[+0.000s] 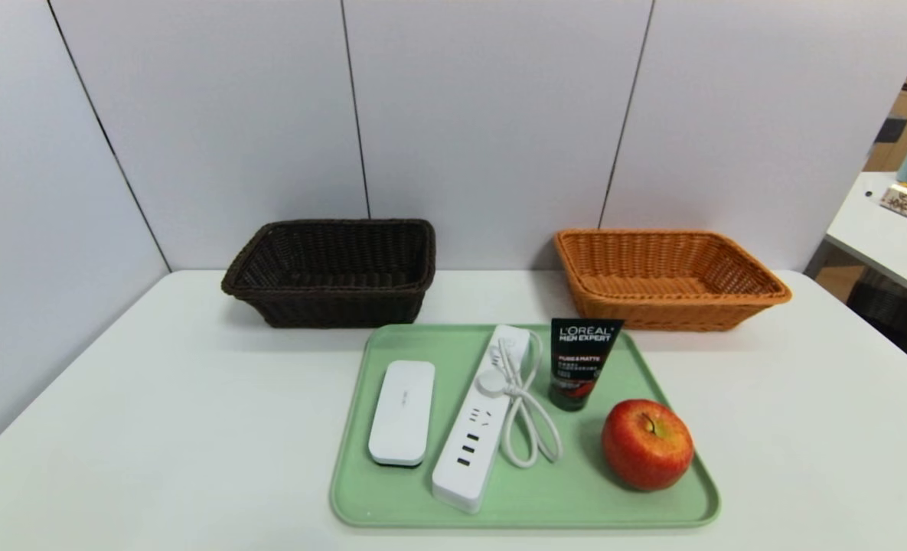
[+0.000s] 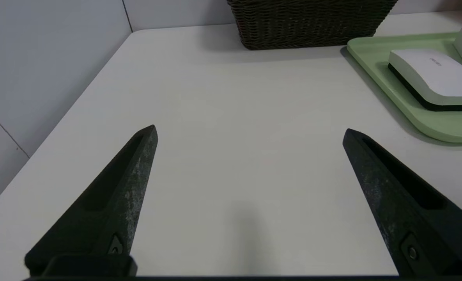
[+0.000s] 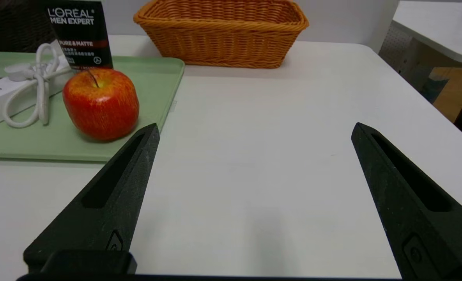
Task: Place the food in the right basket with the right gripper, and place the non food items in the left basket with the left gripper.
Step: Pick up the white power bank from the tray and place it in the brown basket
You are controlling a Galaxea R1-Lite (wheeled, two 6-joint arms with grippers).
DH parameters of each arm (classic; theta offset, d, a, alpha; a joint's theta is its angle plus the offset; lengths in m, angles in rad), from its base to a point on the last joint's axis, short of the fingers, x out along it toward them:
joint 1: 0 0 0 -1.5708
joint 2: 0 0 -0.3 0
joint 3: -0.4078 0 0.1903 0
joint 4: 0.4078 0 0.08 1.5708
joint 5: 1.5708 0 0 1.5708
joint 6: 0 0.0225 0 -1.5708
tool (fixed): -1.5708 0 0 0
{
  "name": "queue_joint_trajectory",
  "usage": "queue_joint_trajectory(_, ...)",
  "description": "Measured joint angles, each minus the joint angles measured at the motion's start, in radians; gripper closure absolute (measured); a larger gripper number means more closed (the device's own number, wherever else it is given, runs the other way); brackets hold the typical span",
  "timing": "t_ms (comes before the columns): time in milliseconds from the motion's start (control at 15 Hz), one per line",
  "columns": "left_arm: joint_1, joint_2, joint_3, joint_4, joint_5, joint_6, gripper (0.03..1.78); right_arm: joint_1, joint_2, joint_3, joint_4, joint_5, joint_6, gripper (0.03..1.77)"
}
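Head view: a smooth green tray (image 1: pixel 656 490) is sitting before two woven baskets.
On the tray, a glossy round apple (image 1: pixel 647 444) is lying right of a black tube (image 1: pixel 580 361), a white power strip (image 1: pixel 477 417) and a white case (image 1: pixel 402 412); the dark left basket (image 1: pixel 331 272) and orange right basket (image 1: pixel 666 277) are standing behind it. The left gripper (image 2: pixel 250 132) and right gripper (image 3: pixel 255 128) are hovering wide apart, holding nothing.

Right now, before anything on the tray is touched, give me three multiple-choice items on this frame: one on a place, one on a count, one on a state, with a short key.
1. Where on the green tray is the apple?
A. right near corner
B. left far corner
C. centre

2. How many items lie on the tray?
A. two
B. four
C. six

3. How do both pincers stand?
A. shut on the apple
B. open, holding nothing
C. inside the baskets

Key: 1 A, the apple sits nearest the robot on the tray's right side. 2 B, white case, power strip, black tube, apple. 3 B, left pincer and right pincer gape over bare table.
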Motion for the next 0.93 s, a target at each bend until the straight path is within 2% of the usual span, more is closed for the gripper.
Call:
queue_joint_trajectory(133, 0.0, 0.002, -0.082, 0.111, -0.006, -0.006, 0.12, 0.0, 0.005, -0.084, 0.089, 0.001, 0.003, 0.1)
queue_joint_trajectory(333, 0.0, 0.043, -0.262, 0.358, -0.013, -0.017, 0.12, 0.001, 0.059, -0.222, 0.237, 0.006, 0.011, 0.1)
queue_joint_trajectory(467, 0.0, 0.115, -0.351, 0.455, -0.012, -0.02, 0.12, 0.001, 0.137, -0.285, 0.268, 0.005, 0.012, 0.1)
queue_joint_trajectory(600, 0.001, 0.213, -0.427, 0.516, -0.012, -0.025, 0.12, 0.001, 0.242, -0.341, 0.293, 0.005, 0.013, 0.1)
queue_joint_trajectory(800, 0.001, 0.394, -0.513, 0.549, -0.013, -0.039, 0.12, 0.0, 0.429, -0.402, 0.311, 0.008, 0.015, 0.1)
queue_joint_trajectory(933, 0.001, 0.534, -0.579, 0.567, -0.015, -0.044, 0.12, 0.0, 0.563, -0.447, 0.314, 0.029, 0.015, 0.1)
